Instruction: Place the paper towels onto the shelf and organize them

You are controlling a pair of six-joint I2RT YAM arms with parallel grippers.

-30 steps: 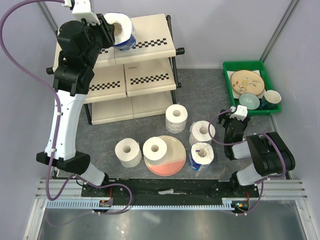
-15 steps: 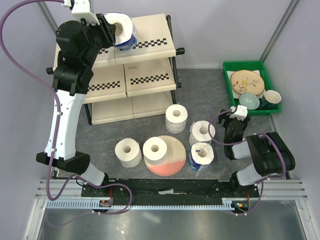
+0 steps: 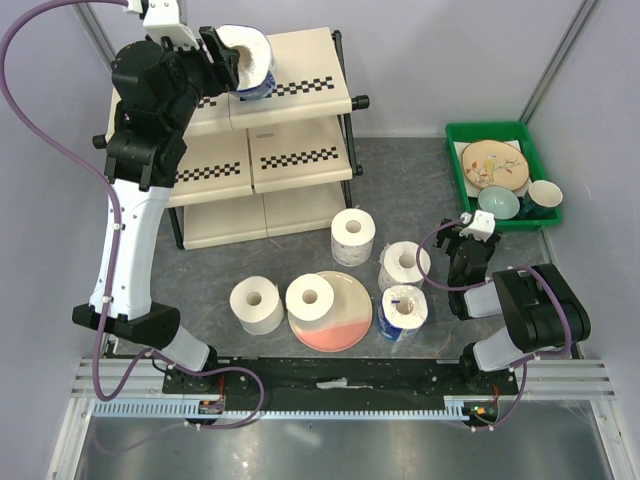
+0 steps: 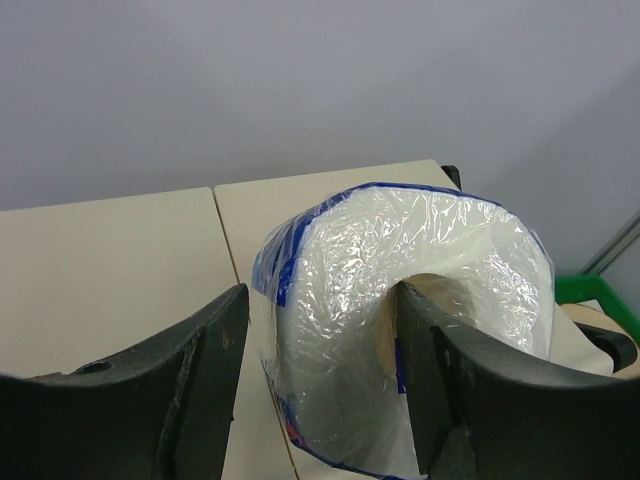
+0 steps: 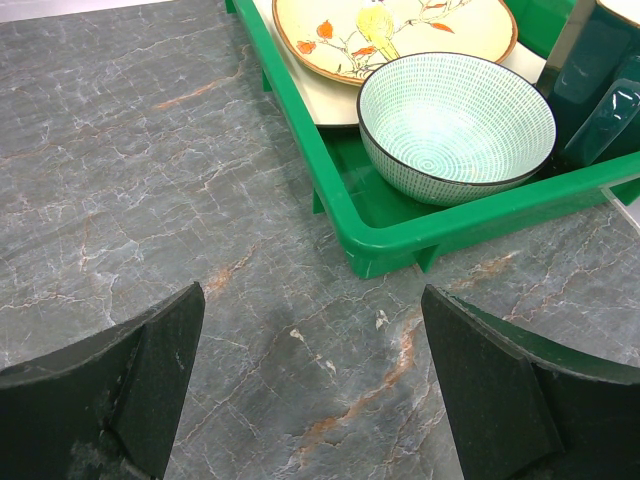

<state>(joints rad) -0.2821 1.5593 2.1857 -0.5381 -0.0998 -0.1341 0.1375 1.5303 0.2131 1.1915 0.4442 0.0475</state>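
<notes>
left wrist: left gripper (image 4: 322, 385) has let go of the wrapped paper towel (image 4: 335, 300) between its fingers, above the shelf (image 4: 110, 260) top.

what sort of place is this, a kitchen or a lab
Likely a robot lab cell staged like a home pantry: plain grey partition walls, a cream three-tier shelf with checkered edges, and a green plastic tray of dishes on a grey marble-patterned tabletop.
</notes>
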